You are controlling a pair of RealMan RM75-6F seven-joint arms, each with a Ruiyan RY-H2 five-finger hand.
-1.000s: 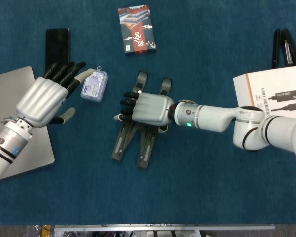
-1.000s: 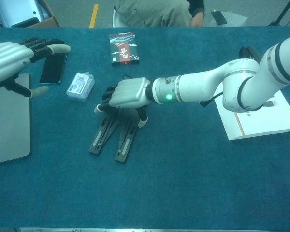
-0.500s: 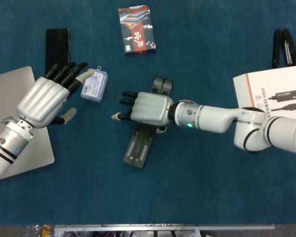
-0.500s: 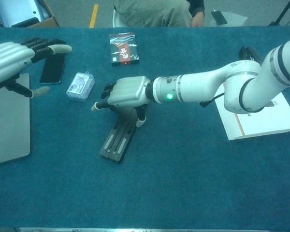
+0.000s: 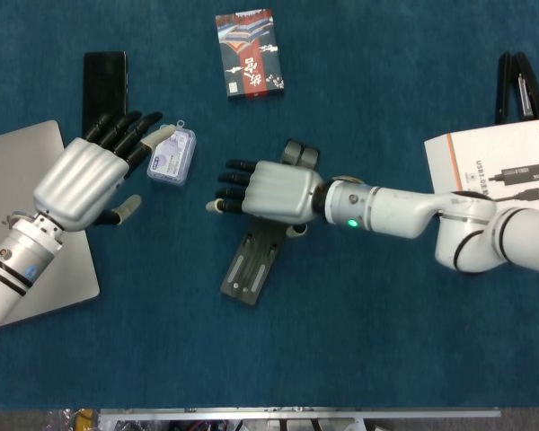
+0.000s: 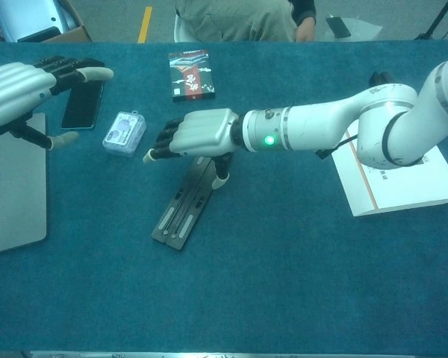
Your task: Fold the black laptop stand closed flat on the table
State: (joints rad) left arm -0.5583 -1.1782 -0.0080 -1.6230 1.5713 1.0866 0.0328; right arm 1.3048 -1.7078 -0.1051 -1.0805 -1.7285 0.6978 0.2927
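On blue felt (image 5: 341, 341), slim black stand (image 5: 251, 267) (folded flat)

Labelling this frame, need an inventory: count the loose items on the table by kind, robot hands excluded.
Laptop stand: 1
Laptop: 1
Phone: 1
Small clear case: 1
Card box: 1
White product box: 1
Black object at the far right edge, kind unclear: 1
Total: 7
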